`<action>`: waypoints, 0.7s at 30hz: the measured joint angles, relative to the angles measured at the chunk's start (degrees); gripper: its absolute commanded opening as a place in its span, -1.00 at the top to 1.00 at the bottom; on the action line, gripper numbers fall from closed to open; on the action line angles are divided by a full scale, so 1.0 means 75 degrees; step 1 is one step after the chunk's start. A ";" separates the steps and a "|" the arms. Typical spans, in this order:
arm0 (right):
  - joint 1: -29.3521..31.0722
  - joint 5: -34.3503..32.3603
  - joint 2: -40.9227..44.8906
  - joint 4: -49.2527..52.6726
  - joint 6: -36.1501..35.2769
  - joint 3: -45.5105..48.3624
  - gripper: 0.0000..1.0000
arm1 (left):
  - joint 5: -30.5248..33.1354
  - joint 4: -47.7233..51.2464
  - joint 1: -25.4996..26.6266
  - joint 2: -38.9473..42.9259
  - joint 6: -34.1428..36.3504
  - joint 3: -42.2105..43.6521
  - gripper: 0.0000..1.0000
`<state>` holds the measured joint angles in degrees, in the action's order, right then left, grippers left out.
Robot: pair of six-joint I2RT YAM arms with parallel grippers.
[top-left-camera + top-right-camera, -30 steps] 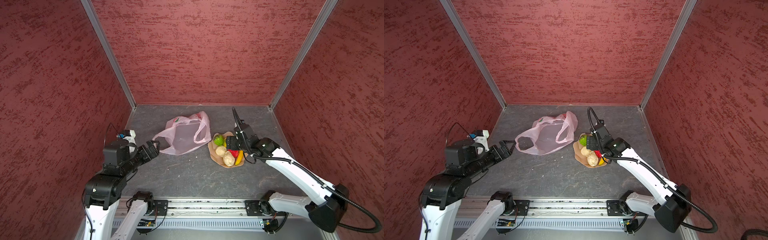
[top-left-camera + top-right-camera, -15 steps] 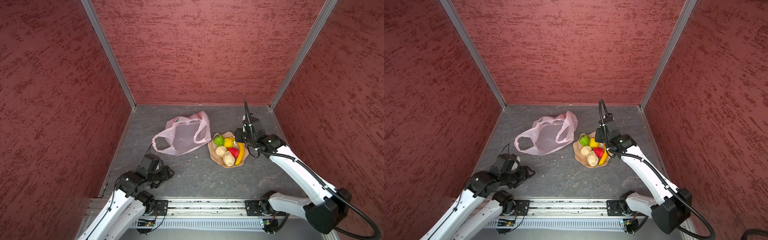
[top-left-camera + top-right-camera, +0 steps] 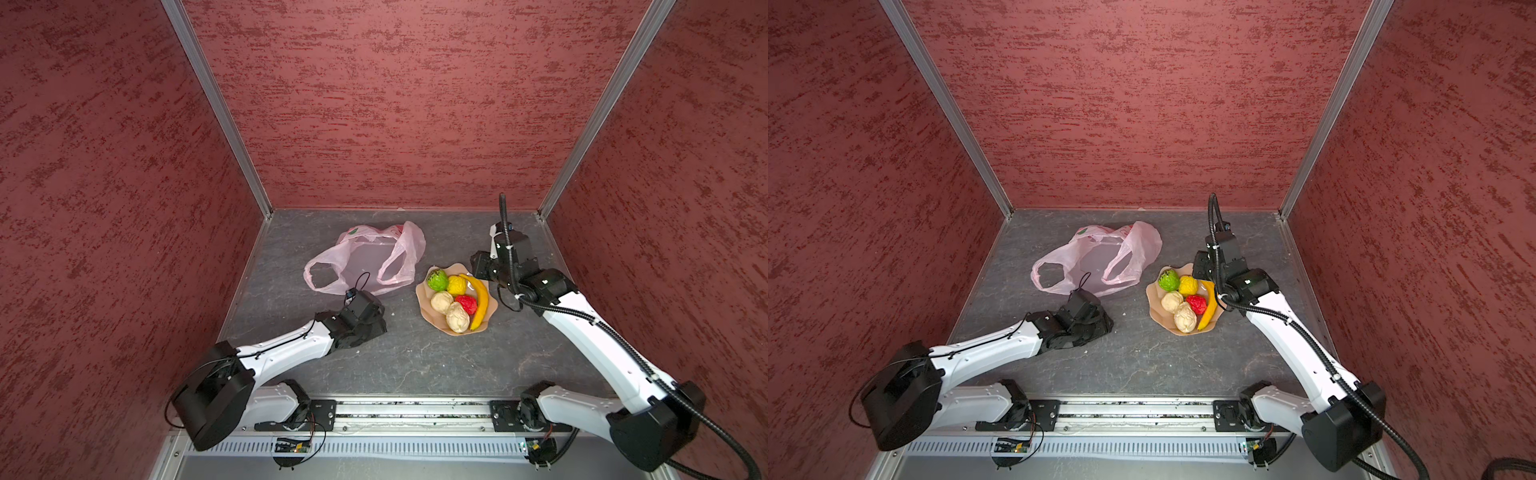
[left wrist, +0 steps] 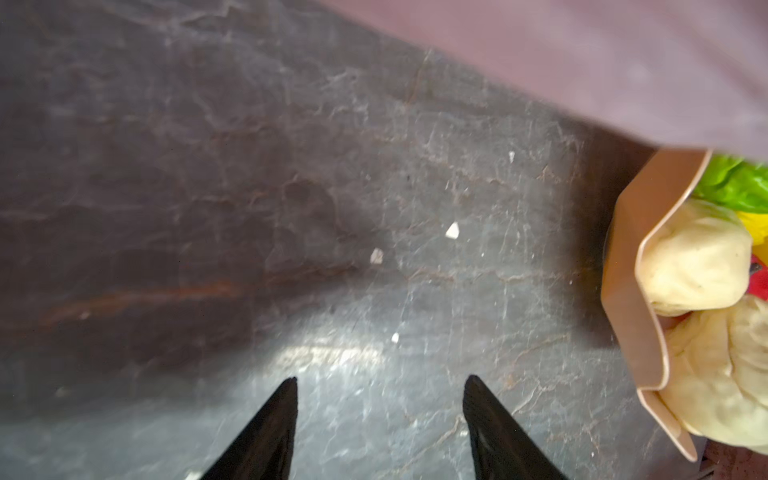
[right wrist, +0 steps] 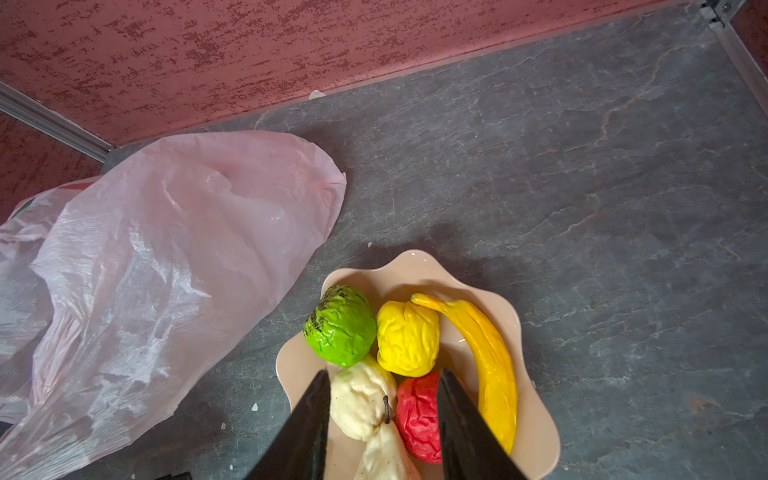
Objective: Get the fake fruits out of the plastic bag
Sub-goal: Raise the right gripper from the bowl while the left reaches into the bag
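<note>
Left end effector: jaws apart, nothing between them, low over bare tabletop; a second ago it is raised at the left handle of the bag, now the arm lies folded down just in front of the bag, gripping none of it.

Right end effector: jaws apart, empty; a second ago it hangs over the bowl and hides part of the contents, now it is drawn back toward the bowl's far right rim, still over the bowl.

Fruits: all six lie in the bowl, in plain sight in both top views; none in the bag, none on the tabletop.

Bag: front edge pushed back a little since a second ago, flat and slack, no lump showing through the film.

Judgement: unloading looks finished; the left arm is still moving low across the table, the right hovers at the bowl's rim; nothing left to pick.
</note>
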<state>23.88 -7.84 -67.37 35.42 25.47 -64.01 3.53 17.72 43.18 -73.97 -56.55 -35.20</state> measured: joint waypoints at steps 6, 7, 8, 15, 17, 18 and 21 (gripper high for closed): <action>-0.0117 0.0032 -0.0006 -0.0012 -0.0032 0.0000 0.14 | 0.0396 -0.1609 -0.0219 -0.1227 0.0172 -0.0603 -0.28; -0.0140 0.0035 -0.0009 -0.0012 -0.0035 0.0000 0.14 | 0.0402 -0.1856 -0.0312 -0.1480 0.0207 -0.0755 -0.27; -0.0163 0.0041 -0.0015 -0.0017 -0.0047 0.0000 0.14 | 0.0402 -0.2101 -0.0414 -0.1746 0.0256 -0.0915 -0.27; -0.0350 0.0073 -0.0137 -0.0038 -0.0090 0.0000 0.13 | 0.0411 -0.3264 -0.0953 -0.3255 0.0463 -0.2046 -0.27; -0.0425 0.0114 -0.0187 -0.0058 -0.0090 0.0000 0.13 | 0.0458 -0.3544 -0.1087 -0.3555 0.0460 -0.2299 -0.27; -0.0460 0.0140 -0.0210 -0.0067 -0.0093 0.0000 0.12 | 0.0493 -0.3646 -0.1139 -0.3660 0.0455 -0.2378 -0.26; -0.0545 0.0213 -0.0312 -0.0114 -0.0099 0.0000 0.12 | 0.0612 -0.4039 -0.1367 -0.3987 0.0417 -0.2567 -0.26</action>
<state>19.79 -6.24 -69.71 34.57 24.73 -64.01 8.12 -12.58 32.93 -103.88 -53.43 -54.46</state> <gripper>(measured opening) 0.439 0.631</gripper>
